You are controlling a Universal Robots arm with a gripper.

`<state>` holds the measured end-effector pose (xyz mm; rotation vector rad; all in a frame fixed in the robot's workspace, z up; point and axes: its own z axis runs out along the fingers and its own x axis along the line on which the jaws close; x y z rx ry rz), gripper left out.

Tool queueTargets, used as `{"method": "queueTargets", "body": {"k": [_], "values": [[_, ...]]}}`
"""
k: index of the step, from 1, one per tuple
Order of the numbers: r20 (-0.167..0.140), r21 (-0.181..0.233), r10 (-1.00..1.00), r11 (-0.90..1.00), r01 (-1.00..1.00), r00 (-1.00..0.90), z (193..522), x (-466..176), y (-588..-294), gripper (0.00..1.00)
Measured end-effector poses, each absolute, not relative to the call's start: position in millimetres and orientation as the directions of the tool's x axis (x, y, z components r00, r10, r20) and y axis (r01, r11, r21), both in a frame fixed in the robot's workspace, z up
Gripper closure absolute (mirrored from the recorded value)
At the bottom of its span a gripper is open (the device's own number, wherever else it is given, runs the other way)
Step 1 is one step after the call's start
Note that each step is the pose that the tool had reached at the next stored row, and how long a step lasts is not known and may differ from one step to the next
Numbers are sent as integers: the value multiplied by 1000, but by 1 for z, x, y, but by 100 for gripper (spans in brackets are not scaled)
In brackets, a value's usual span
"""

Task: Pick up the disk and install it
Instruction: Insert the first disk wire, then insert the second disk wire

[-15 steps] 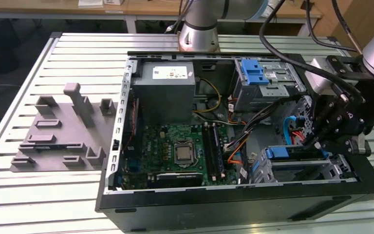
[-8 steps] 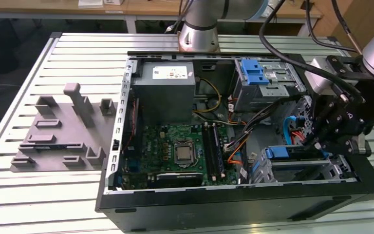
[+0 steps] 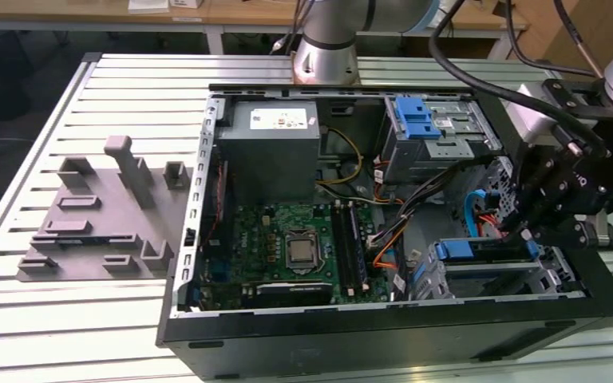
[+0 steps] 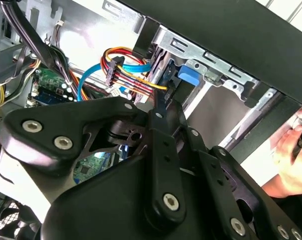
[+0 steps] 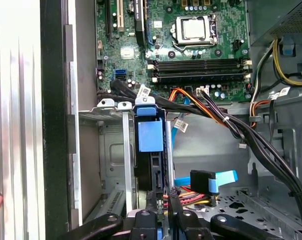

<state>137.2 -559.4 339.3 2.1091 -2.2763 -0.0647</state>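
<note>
Blue-framed flat disk (image 5: 149, 150) beside black metal hand (image 5: 161, 212) fingers.

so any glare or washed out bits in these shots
In the first wrist view the ribbed table is blown out to near white; in the second wrist view the gripper looms dark in the foreground; the exterior view is evenly lit, the computer case clear.

The pincer (image 3: 528, 233) is black. Just beside it, the disk (image 5: 151, 150) shows a blue frame around a dark body. Near the pincer run orange, red and yellow cables (image 5: 201, 107) and a light-blue ribbon (image 5: 218, 177). Farther off, the circuit board (image 3: 285, 247) is green; the ribbed table (image 3: 125, 104) is silver-grey.
</note>
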Motion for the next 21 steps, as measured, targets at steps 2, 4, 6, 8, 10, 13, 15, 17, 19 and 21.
{"method": "queueTargets", "body": {"k": [2,4,6,8,10,13,15,17,19,21], "values": [[-1,56,-997,76,-996,-76,341,137,-559,78],[-1,56,-997,76,-996,-76,341,137,-559,84],[-1,56,-997,76,-996,-76,341,137,-559,89],[-1,56,-997,76,-996,-76,341,137,-559,89],[-1,56,-997,76,-996,-76,341,137,-559,89],[-1,56,-997,76,-996,-76,345,137,-559,89],[-1,56,-997,76,-996,-76,345,137,-559,89],[-1,56,-997,76,-996,-76,346,137,-559,89],[-1,56,-997,76,-996,-76,346,137,-559,89],[-1,56,-997,76,-996,-76,346,137,-559,89]]}}
